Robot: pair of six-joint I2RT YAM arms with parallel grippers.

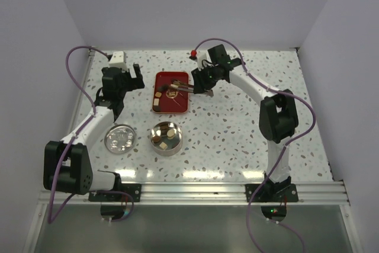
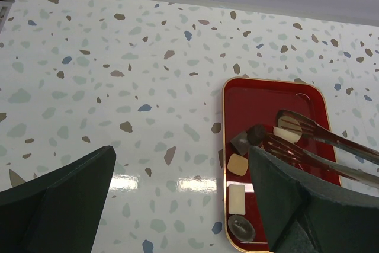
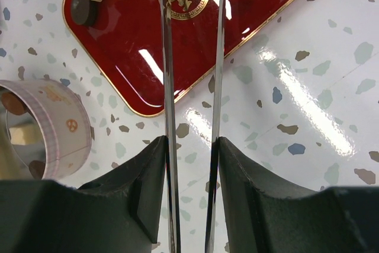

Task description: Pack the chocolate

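Several chocolate pieces [image 2: 238,164] — dark and pale — lie on the red tray [image 2: 260,96]; a few more sit in the round tin [image 1: 167,150] near it. Metal tongs [image 3: 169,117], clamped in the right gripper [image 3: 190,164], reach over the tray — the left gripper [image 2: 180,155] hangs with jaws wide apart above the table [image 2: 118,57].

Plain pale walls [image 1: 195,4] enclose a white, speckled terrazzo tabletop [image 1: 237,128] glinting under overhead light
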